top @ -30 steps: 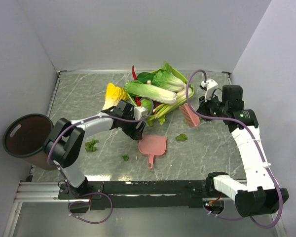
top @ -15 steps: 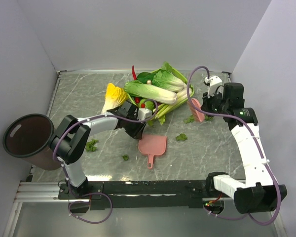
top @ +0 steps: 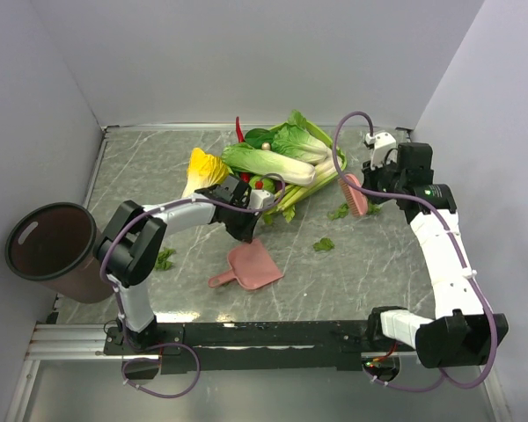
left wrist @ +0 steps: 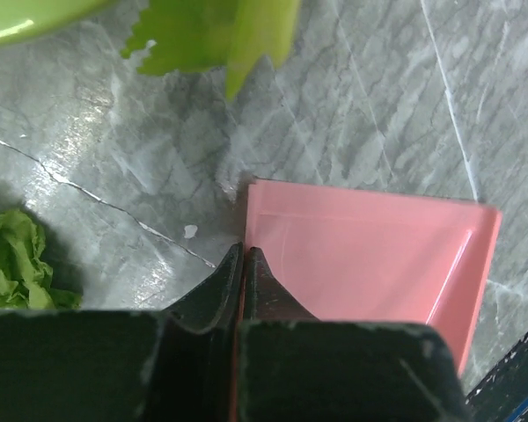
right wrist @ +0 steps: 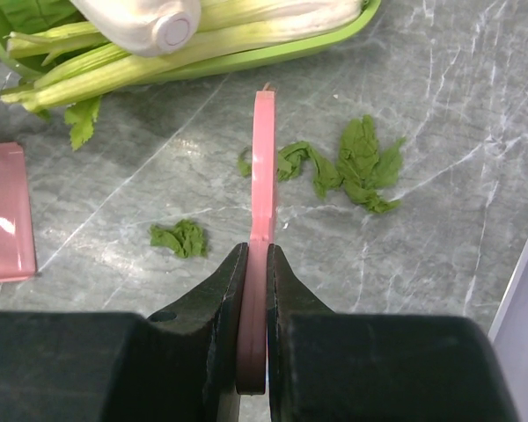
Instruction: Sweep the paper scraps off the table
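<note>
Small green paper scraps lie on the grey marble table (top: pixel 150 167): one right of the middle (top: pixel 323 244), one under the brush (top: pixel 339 212), one at the near left (top: pixel 165 258). My left gripper (top: pixel 245 230) (left wrist: pixel 244 251) is shut on the far rim of the pink dustpan (top: pixel 253 265) (left wrist: pixel 370 264), whose handle points near-left. Beside it lies a scrap (left wrist: pixel 13 264). My right gripper (top: pixel 370 184) (right wrist: pixel 256 251) is shut on the handle of the pink brush (top: pixel 353 195) (right wrist: pixel 263 167), held edge-on well above the table. A ragged scrap (right wrist: pixel 356 163) lies to its right and a small one (right wrist: pixel 180 237) to its left.
A green tray (top: pixel 338 165) piled with large cabbages and greens sits at the back centre, with a yellow-and-white cabbage (top: pixel 202 169) to its left. A round dark brown bin (top: pixel 51 242) stands off the table's left edge. Grey walls close in three sides.
My left gripper has shut on the dustpan's rim and the pan has swung round, its handle now pointing near-left. My right arm carried the brush a little to the right.
</note>
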Available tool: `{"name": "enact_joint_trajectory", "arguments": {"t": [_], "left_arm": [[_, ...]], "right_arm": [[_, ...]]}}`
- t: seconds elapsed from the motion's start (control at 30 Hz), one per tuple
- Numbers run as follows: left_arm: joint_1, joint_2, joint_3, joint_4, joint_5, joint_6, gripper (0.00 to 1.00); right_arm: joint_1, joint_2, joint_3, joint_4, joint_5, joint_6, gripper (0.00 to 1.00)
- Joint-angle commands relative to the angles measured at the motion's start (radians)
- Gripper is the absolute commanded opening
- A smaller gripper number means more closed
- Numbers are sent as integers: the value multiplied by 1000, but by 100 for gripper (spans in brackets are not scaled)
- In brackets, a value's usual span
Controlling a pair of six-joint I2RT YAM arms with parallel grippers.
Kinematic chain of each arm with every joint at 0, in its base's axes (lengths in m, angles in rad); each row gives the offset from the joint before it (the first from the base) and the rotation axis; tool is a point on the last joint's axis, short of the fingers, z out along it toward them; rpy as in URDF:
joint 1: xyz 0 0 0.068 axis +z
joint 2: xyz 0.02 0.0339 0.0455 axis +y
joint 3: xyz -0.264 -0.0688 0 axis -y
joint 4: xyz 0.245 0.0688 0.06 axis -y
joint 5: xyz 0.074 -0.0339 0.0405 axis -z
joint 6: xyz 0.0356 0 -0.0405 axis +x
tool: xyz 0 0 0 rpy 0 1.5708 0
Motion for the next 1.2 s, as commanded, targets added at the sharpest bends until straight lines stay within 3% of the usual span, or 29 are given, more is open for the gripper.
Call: {"name": "enact_joint_trajectory", "arguments": {"t": [0.0, 0.23, 0.33, 0.37, 0.47, 0.57, 0.7, 0.87, 1.03, 1.17], "left_arm": [[-3, -18, 22, -2, 29, 33, 1], [-3, 6, 95, 36, 76, 40, 1], [-3, 37, 153, 39, 113, 31, 10], [-3, 51, 169, 30, 134, 31, 23], [-3, 48, 204, 13, 157, 56, 48], [-2, -10, 189, -24, 153, 109, 61], [17, -159, 89, -62, 147, 192, 73], [75, -413, -173, -71, 186, 399, 90], [110, -486, -279, -130, 225, 569, 93], [110, -465, -307, -143, 255, 609, 95]], "right_arm": [[-10, 12, 52, 52, 15, -1, 0], [-19, 25, 42, 66, 24, 4, 0], [-19, 30, 35, 63, 21, 7, 0], [-17, 32, 35, 58, 20, 7, 0], [-19, 32, 33, 53, 17, 4, 0], [-19, 32, 30, 52, 17, 1, 0], [-17, 10, 16, 50, 5, -2, 0], [-19, -13, -16, 60, 3, 2, 0], [-19, -8, -21, 60, -8, 10, 0], [-19, -2, -10, 49, -11, 4, 0]]}}
